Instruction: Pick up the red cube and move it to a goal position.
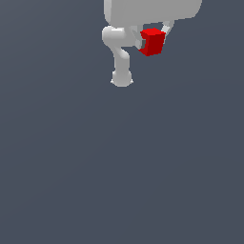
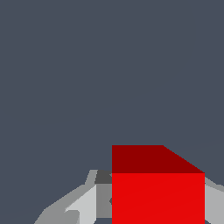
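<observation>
The red cube [image 1: 153, 41] sits between the two white fingers of my gripper [image 1: 153, 38], near the upper edge of the exterior view, under the white gripper body. One finger [image 1: 167, 27] shows at the cube's side in the exterior view's right. In the wrist view the red cube [image 2: 157, 192] fills the space between the grey fingers [image 2: 87, 203], which press against its sides. The gripper is shut on the cube, and the cube appears lifted off the grey surface.
The white arm links [image 1: 121, 59] hang at the exterior view's left of the cube. A plain dark grey floor [image 1: 122, 167] spreads under everything.
</observation>
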Robot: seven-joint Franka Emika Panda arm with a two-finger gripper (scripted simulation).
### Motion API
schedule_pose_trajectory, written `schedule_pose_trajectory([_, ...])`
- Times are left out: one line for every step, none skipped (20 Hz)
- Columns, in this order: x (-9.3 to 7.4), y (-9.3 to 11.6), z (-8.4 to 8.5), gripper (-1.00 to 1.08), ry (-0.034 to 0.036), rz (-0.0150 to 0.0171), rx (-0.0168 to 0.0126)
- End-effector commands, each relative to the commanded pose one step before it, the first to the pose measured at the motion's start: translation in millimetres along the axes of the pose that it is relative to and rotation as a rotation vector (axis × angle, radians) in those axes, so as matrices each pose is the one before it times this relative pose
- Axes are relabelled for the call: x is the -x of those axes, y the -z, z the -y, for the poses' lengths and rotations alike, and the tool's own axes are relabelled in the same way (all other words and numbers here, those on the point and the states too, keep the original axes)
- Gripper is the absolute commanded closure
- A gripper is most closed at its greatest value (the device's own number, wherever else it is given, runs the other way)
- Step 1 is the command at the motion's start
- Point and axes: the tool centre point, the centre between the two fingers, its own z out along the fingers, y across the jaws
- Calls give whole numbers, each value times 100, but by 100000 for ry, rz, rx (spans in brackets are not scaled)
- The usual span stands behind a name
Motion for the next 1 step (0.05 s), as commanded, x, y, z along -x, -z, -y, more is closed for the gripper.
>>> schedule_pose_trajectory([-36, 125, -12, 108, -1, -24, 11])
